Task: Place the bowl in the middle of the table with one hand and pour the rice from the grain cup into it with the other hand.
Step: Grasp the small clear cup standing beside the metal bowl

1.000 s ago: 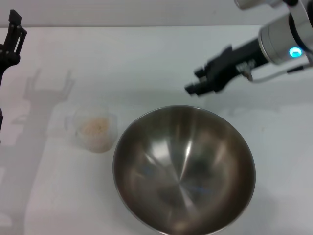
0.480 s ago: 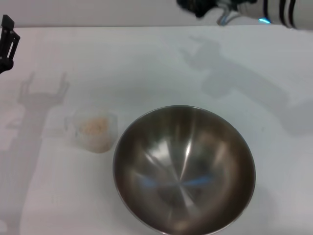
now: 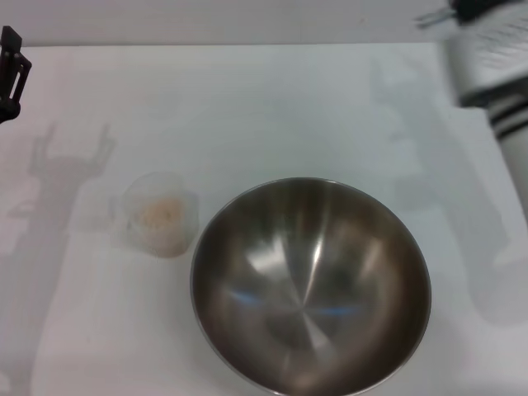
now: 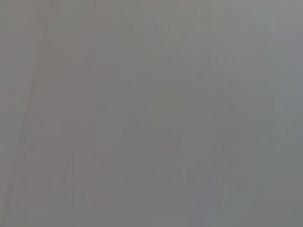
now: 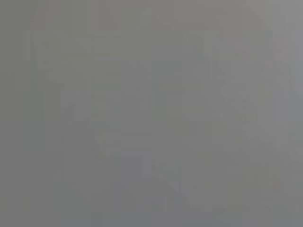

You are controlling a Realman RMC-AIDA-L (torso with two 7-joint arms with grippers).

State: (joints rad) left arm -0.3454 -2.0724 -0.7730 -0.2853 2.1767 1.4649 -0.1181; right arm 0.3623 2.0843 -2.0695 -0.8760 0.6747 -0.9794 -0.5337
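The stainless-steel bowl [image 3: 310, 285] sits empty on the white surface [image 3: 247, 107], near its front middle. Just beside it, to its left, stands the grain cup [image 3: 159, 214] holding rice [image 3: 159, 214]. The left gripper [image 3: 10, 74] hangs at the far left edge; its jaws are open. The right arm [image 3: 491, 58] shows top right, its jaws out of view.

Bright overhead light — arm shadows on the table [image 3: 272, 107]; wrist views blank grey

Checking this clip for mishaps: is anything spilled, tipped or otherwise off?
Nothing stands out. The bowl sits upright and empty on the table; the grain cup stands upright beside it, apart, rice inside. No loose grains show. The left claw is at the table's far left edge.
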